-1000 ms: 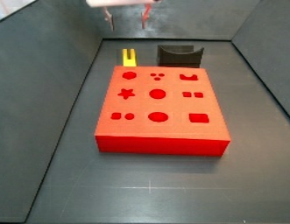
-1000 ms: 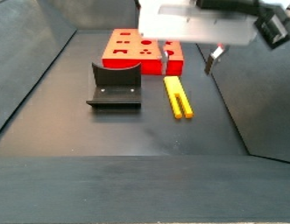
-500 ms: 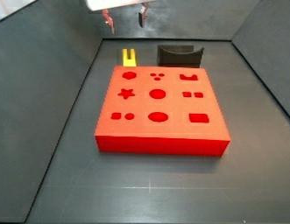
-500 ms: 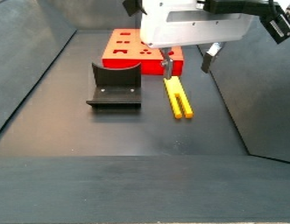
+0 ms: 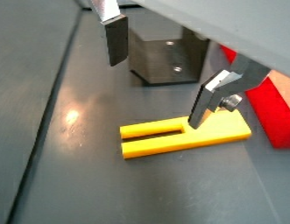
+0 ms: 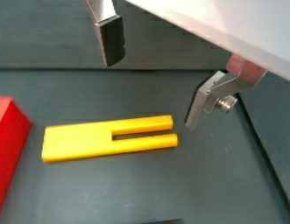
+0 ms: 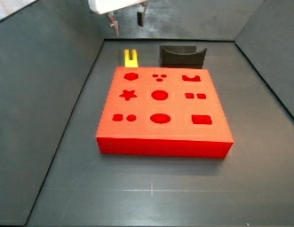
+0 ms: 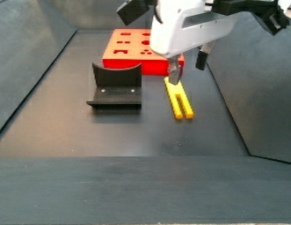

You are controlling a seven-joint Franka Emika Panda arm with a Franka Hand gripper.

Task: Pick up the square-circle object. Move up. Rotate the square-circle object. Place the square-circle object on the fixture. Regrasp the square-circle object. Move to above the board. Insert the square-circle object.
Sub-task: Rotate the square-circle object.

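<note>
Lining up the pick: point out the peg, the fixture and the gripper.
square-circle object [image 6: 95,143]: wrist view, solid end.
fixture [image 8: 113,86]: side view, upright back.
gripper [image 5: 159,74]: wrist view, gap between open fingers, above the peg.

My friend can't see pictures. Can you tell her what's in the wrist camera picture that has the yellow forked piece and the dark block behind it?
The robot's open gripper hangs above a small yellow plastic peg with two prongs, which lies flat on the dark grey floor, not yet gripped. Behind the peg stands the dark grey block-shaped fixture, and one edge shows the red board.

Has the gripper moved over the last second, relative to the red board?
Yes. The gripper, open, has turned in place and now sits over the yellow pronged peg.
</note>
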